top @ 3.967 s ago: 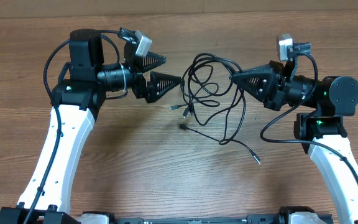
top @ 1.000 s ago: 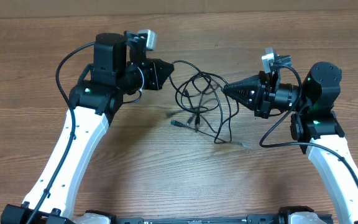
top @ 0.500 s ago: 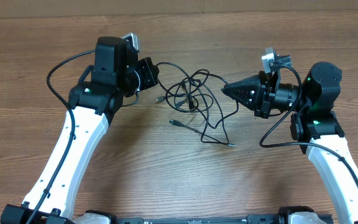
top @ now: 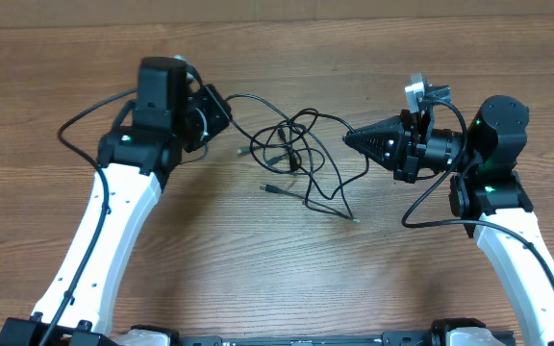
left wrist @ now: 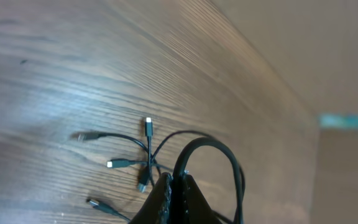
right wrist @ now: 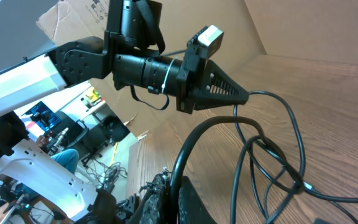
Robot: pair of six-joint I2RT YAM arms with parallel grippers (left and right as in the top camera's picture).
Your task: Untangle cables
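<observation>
Over the wooden table (top: 258, 279), tangled cables (top: 294, 152)

Black cables (top: 297, 154) lie on a brown wood-grained table (top: 258, 279); left arm (top: 109, 231) and right arm (top: 519, 264) are white, black-jointed.

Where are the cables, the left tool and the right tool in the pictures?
cables (top: 293, 154): overhead view, on the knotted middle.
left tool (left wrist: 171, 182): left wrist view, between its shut fingertips.
right tool (top: 348, 140): overhead view, at its shut fingertips.
</observation>
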